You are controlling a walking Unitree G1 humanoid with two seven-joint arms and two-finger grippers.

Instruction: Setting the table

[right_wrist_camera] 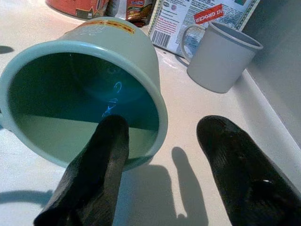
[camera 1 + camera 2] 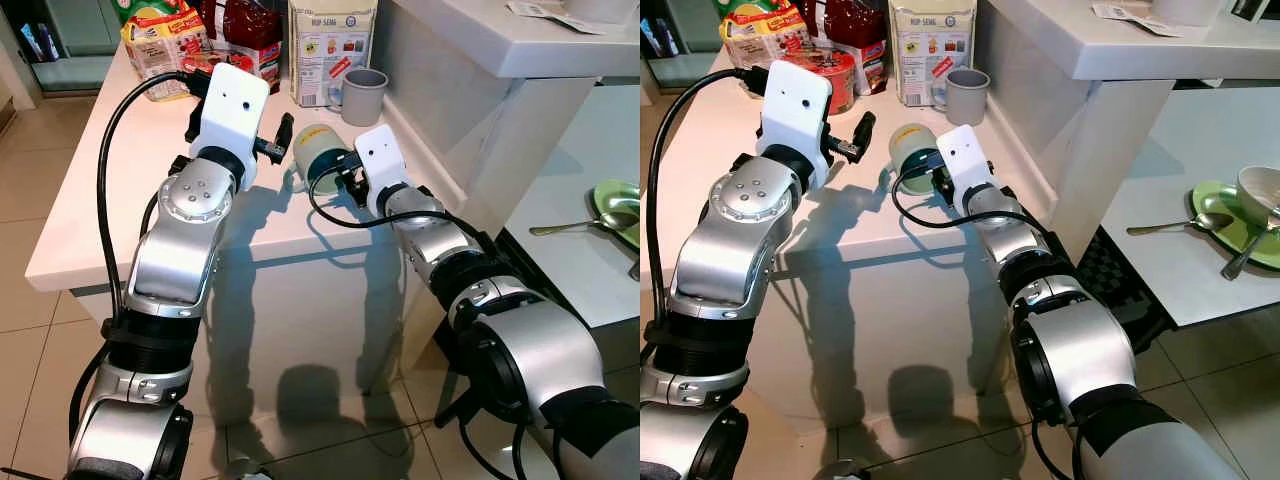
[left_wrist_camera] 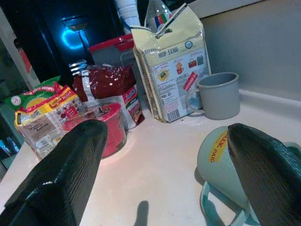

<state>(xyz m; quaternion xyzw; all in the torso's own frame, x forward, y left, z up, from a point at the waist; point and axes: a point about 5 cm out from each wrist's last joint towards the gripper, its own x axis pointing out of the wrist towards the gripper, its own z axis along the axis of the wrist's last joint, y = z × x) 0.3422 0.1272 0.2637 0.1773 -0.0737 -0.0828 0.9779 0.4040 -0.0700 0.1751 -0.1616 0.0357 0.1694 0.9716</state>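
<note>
A green mug (image 1: 89, 89) lies tipped on the tabletop (image 2: 90, 230) near a grey mug (image 2: 362, 96). The right tool (image 1: 160, 160) is spread, one finger (image 1: 94, 174) inside the green mug's rim. The left tool (image 3: 164, 174) hovers just beside it, also spread.

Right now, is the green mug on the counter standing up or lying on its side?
On its side. The green mug has its open mouth facing the right end effector, whose one finger reaches inside the rim; the grey mug behind stands upright.

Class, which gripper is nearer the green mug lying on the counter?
Right. The right gripper is at the green mug's rim, one finger in its mouth. The left gripper hovers open beside it, apart.
</note>
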